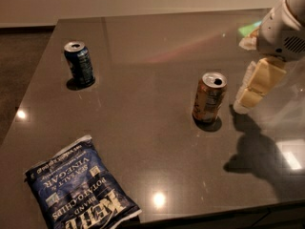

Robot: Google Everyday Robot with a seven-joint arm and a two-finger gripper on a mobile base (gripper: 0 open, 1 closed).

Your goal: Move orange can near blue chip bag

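Camera view: tool (243, 101) hangs just beside the upright orange can (208, 98)

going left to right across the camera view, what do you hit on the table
dark blue can → orange can → gripper, which hangs just right of the orange can. The chip bag lies at front left, spanning the dark blue can's column, so it has no clear place in the order.
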